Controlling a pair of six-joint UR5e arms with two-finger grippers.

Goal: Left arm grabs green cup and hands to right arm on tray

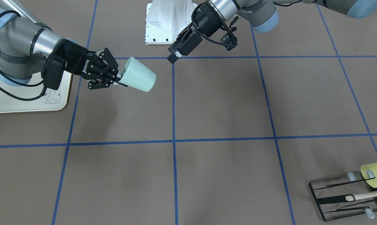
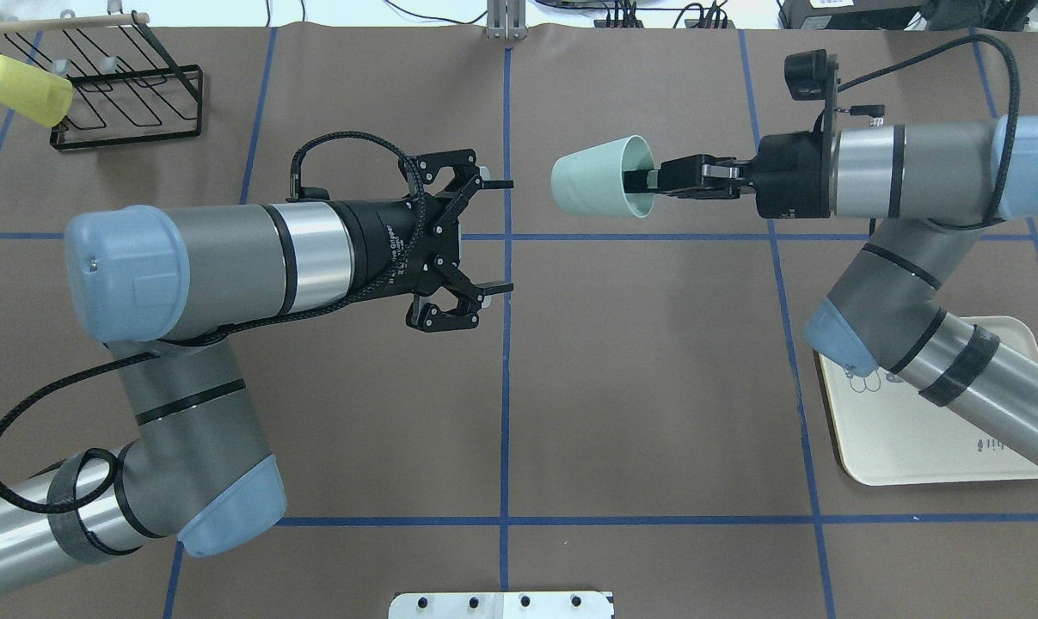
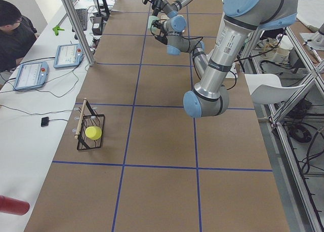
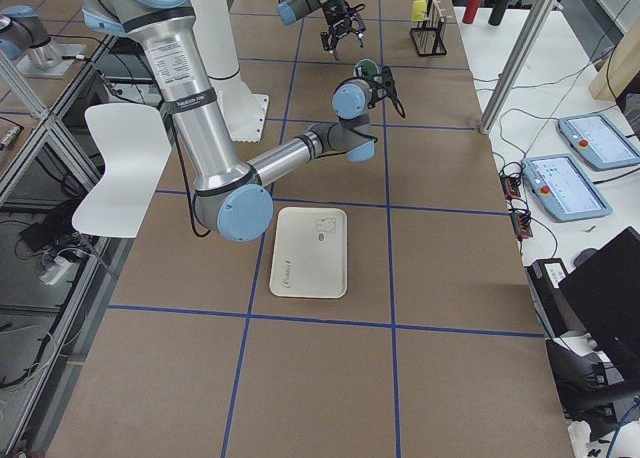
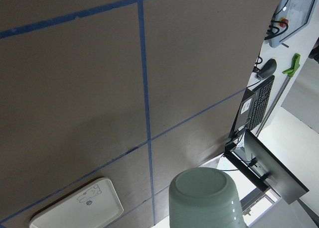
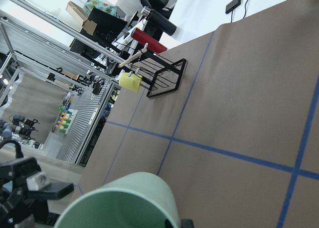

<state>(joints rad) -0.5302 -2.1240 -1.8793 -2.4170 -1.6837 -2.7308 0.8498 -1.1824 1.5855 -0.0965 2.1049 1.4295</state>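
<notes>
R gripper (image 2: 652,179) clamps green cup (image 2: 592,187) by its rim, sideways in mid-air approx. 1 o'clock in overhead view, leaving the body free for L gripper (image 2: 500,235) at cup's 9 o'clock, spread wide & empty; tray (image 2: 914,447) at 4 o'clock.

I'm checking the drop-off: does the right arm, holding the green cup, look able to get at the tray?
Probably yes. The tray lies bare under the right arm, and nothing stands between it and the green cup.
</notes>
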